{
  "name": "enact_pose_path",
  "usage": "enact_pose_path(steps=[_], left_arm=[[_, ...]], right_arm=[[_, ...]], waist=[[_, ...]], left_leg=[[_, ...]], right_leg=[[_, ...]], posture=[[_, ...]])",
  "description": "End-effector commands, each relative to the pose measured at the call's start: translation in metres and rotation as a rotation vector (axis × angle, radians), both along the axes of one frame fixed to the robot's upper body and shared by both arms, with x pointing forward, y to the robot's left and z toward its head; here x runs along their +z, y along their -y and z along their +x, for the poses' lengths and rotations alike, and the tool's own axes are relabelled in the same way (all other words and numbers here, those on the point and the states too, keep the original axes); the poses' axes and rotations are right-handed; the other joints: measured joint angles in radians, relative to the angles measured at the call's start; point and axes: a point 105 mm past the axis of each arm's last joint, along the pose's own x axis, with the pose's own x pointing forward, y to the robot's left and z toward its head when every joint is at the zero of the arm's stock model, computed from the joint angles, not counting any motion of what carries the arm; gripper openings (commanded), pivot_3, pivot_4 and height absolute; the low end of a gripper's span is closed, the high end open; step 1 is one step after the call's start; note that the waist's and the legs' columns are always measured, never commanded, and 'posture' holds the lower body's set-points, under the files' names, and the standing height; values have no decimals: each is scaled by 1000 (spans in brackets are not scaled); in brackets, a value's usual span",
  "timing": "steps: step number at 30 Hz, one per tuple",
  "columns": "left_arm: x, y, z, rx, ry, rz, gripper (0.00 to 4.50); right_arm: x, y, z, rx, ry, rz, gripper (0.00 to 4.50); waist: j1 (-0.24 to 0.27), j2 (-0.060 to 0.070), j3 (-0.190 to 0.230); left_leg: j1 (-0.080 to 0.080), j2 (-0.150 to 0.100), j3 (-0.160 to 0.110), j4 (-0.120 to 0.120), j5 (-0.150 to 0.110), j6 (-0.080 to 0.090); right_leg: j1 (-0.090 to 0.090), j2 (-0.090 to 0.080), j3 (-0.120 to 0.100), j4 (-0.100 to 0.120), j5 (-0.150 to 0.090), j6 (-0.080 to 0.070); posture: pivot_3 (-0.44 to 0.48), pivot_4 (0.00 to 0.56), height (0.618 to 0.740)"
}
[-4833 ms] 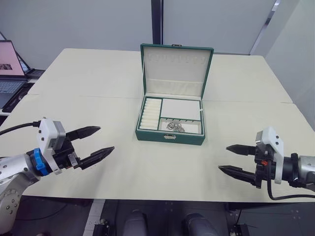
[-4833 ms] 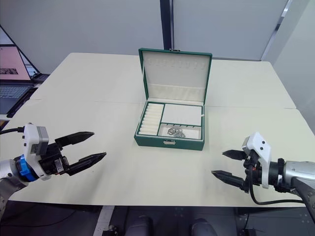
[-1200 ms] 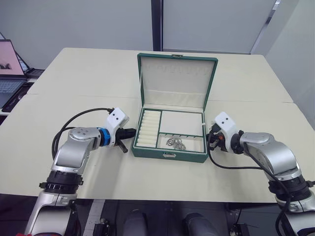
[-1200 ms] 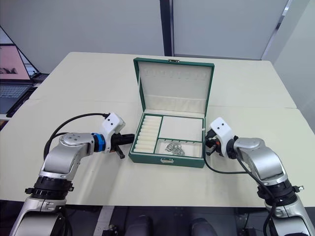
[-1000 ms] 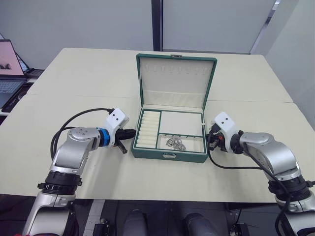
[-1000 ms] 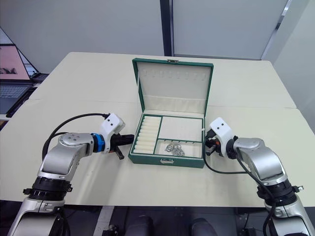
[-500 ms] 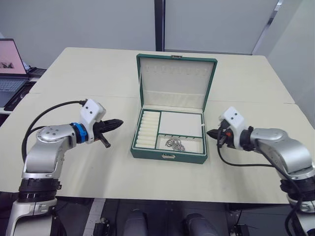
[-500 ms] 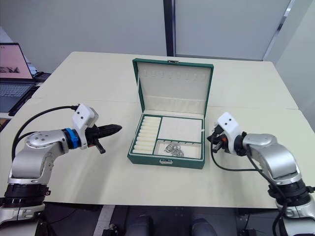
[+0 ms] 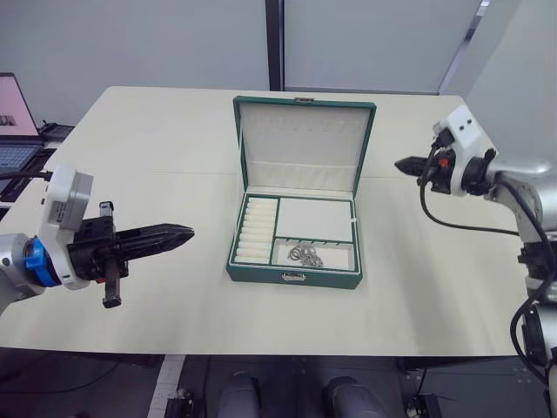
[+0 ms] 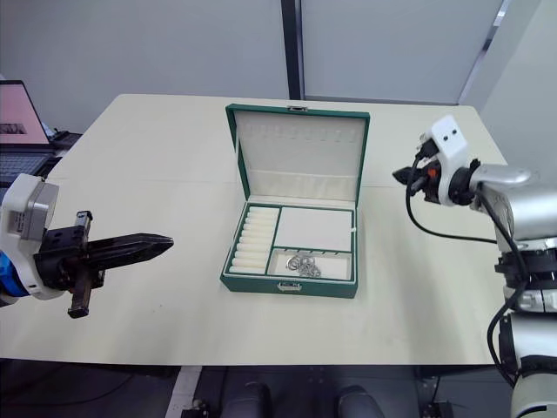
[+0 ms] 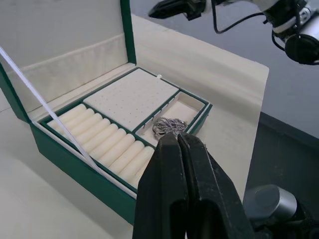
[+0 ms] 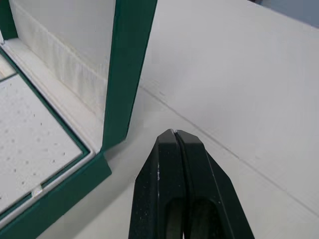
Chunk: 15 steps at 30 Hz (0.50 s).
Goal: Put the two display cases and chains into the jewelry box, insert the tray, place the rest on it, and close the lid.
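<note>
Head views
- Box [image 9: 294, 277]: stood mid-table with its lid [image 9: 301, 144] raised upright at the far side.
- Tray [image 9: 314, 219]: sat inside the box, ring rolls on the robot's left, a flat dotted pad beside them.
- Chains [image 9: 305, 254]: lay clumped in the tray's front compartment, just behind the clasp [image 9: 292, 277].
- Left gripper [image 9: 178, 234]: clenched, holding nothing, hanging over the table well left of the box, tips aimed toward it.
- Right gripper [image 9: 402, 164]: clenched and empty, raised to the right of the lid, apart from it.
- Laptop [image 9: 12, 122]: open at the table's far left edge.

Left wrist view
- Left gripper [image 11: 177, 137]: fingers pressed together, nothing between them.
- Chains [image 11: 166, 125]: rested in the small compartment next to the dotted pad.
- Right gripper [image 11: 155, 9]: seen beyond the box, above the table.

Right wrist view
- Right gripper [image 12: 175, 134]: fingers pressed together, empty, above bare table [image 12: 239, 74].
- Lid [image 12: 130, 64]: its green edge stood upright just beside the fingertips.
</note>
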Motion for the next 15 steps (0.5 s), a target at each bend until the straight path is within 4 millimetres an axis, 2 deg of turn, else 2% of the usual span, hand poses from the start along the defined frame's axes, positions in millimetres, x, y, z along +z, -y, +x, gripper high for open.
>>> enact_pose_path(steps=[1, 7, 11, 15], left_arm=[[2, -3, -6, 27, 49, 16, 26], [-1, -7, -5, 60, 54, -4, 26], [-3, -10, -4, 73, 53, -6, 26], [-7, -9, -4, 69, 45, -11, 26]], right_arm=[[15, 0, 17, 17, 61, -29, 0], [30, -24, 39, 74, 106, -31, 0], [43, -45, 42, 142, 149, -45, 0], [65, -60, 41, 197, 209, -39, 0]], waist=[[-2, 0, 0], [-8, 1, 1], [-9, 1, 1], [-9, 2, 1]], left_leg=[[0, 0, 0, 0, 0, 0], [0, 0, 0, 0, 1, -3], [0, 0, 1, -1, 2, -3], [0, 1, 0, -1, 2, -3]], right_leg=[[0, 0, 0, 0, 0, 0], [-1, 0, 0, 0, 0, 0], [-1, 0, 0, 0, 0, 0], [-1, 0, -1, 0, 0, 0]], posture=[[0, 150, 740], [0, 150, 740], [0, 150, 740], [0, 150, 740]])
